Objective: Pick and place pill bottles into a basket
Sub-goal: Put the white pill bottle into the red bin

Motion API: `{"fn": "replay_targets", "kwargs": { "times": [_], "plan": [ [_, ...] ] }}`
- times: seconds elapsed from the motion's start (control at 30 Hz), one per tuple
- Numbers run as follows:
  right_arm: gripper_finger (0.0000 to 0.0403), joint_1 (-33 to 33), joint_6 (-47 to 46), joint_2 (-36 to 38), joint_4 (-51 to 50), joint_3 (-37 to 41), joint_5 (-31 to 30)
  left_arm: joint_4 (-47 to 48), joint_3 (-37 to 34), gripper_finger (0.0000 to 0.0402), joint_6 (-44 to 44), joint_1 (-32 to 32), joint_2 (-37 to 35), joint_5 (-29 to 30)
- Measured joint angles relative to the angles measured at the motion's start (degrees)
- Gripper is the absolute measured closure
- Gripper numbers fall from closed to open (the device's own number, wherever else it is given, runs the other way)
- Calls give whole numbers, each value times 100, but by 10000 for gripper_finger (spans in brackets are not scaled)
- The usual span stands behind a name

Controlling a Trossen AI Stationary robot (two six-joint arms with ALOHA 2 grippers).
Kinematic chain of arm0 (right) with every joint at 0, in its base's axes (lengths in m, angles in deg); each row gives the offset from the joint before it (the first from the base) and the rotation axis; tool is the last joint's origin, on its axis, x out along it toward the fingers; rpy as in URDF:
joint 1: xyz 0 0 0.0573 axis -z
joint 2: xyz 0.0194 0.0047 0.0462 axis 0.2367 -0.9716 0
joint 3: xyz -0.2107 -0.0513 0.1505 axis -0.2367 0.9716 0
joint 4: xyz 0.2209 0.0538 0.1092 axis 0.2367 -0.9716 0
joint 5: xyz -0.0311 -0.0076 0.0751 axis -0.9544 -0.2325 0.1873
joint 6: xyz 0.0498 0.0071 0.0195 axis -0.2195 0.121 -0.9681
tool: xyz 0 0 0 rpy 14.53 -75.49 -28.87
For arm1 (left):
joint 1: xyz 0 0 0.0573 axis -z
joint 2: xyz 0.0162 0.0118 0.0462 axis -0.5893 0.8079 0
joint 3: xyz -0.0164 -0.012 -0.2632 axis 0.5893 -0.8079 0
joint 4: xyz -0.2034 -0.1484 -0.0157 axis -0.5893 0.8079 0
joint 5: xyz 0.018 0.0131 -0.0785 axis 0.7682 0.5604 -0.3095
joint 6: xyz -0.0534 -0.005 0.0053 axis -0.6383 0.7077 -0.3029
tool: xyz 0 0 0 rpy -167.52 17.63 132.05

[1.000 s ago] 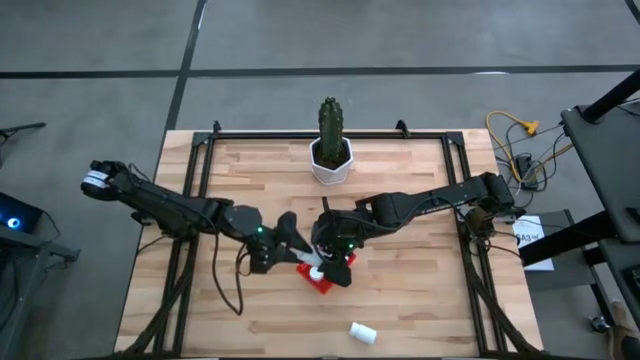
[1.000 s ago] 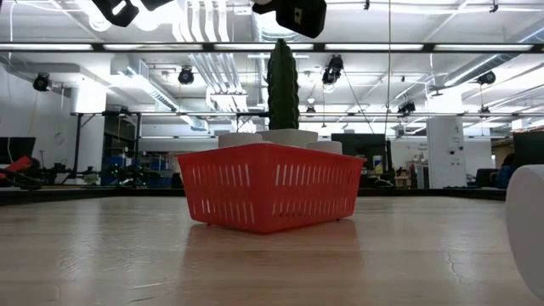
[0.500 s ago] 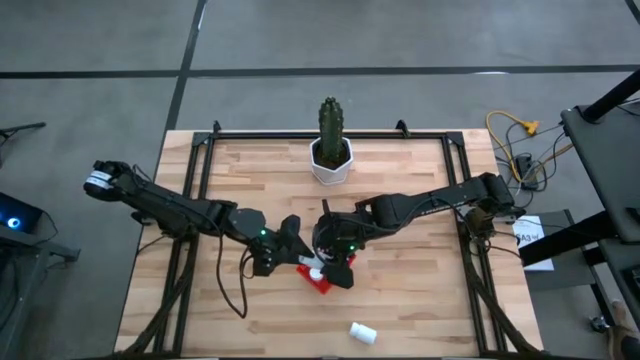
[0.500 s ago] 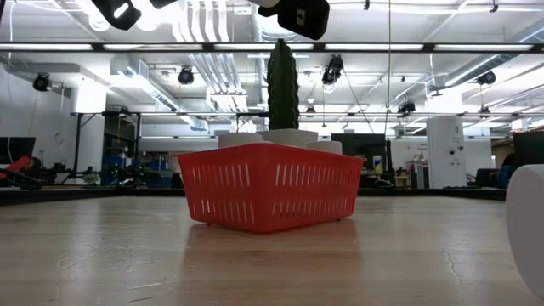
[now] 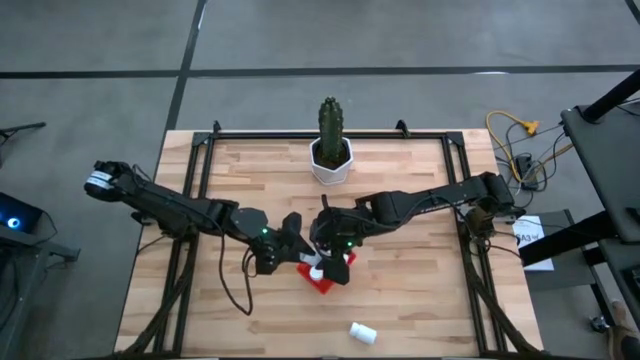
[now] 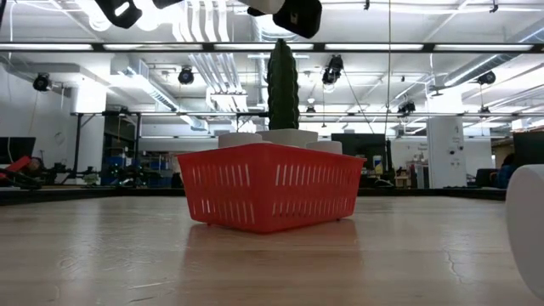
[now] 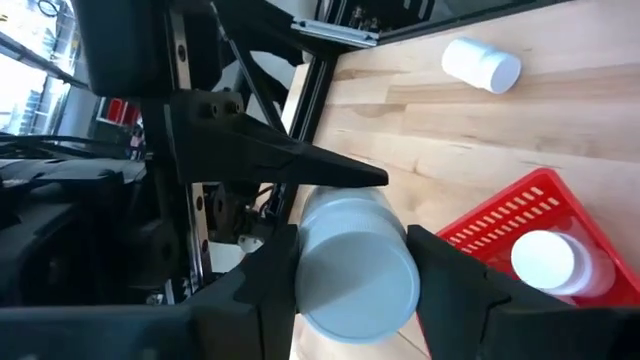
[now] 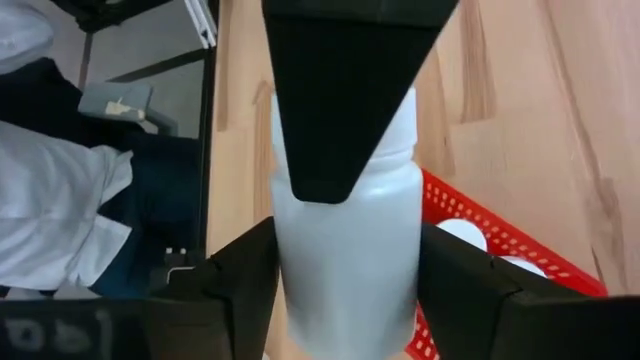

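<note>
A white pill bottle (image 8: 345, 230) hangs over the red basket (image 5: 322, 278), near its left side, with both grippers on it. My left gripper (image 7: 355, 290) comes from the table's left and is shut on one end. My right gripper (image 8: 345, 290) comes from the right, with its fingers against the other end. The basket rests flat on the table and holds white pill bottles (image 7: 545, 260). One more pill bottle (image 5: 362, 332) lies on its side near the table's near edge. My left gripper pinches the bottle's round wall (image 7: 305, 265) between its two fingers, at the end nearest its camera. The fingers come slanting slightly down from the table's left and lie along the bottle, which is lifted clear. My right gripper has its two fingers against opposite sides of the bottle's body (image 8: 290, 280), slanting down from the table's right and lying along the bottle. One left finger (image 8: 340, 90) covers the far end. The bottle is clear of the basket.
A cactus in a white pot (image 5: 331, 160) stands at the table's far middle, behind the basket. The loose bottle fills the low view's right edge (image 6: 527, 238). Bare wood lies to the left and right of the basket. A person's white sleeve (image 8: 50, 200) shows beyond the table.
My left gripper has shut on the bottle that my right gripper holds over the basket. Neither arm has shifted, and the bottle has stayed in place.
</note>
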Motion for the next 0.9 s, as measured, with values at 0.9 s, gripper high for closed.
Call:
{"fn": "replay_targets", "kwargs": {
  "times": [0.9],
  "plan": [
    [200, -6, -88, 28, -479, -4, -294, 696, 9, 257, -320, 3, -163, 401]
  ]
}}
